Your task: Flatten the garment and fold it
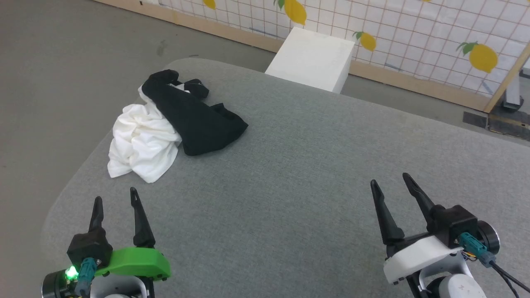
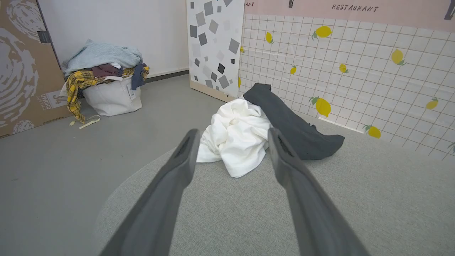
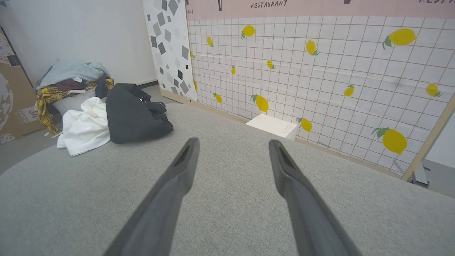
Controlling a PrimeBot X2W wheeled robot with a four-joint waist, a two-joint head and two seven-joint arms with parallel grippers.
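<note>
Claws spread wide: my left gripper (image 1: 115, 194) at the near left and my right gripper (image 1: 389, 179) at the near right each hold their two dark fingers far apart. They grip nothing and touch nothing over a grey cloth-covered table (image 1: 290, 165). The garment (image 1: 190, 120) lies crumpled in a heap at the table's far left, close to the rounded edge. It is well apart from my right gripper and nearer my left one, though clear of it. White cloth bunches on the left of the heap, and a black part drapes over its right side. Folds hide the neckline and most of the shape, so I cannot tell sleeve from shoulder. Beyond the table stand a white box (image 1: 312, 58) and a tiled wall with lemons (image 1: 414, 37). My arms are cut off at the near edge, and the table's right end runs out of sight.
</note>
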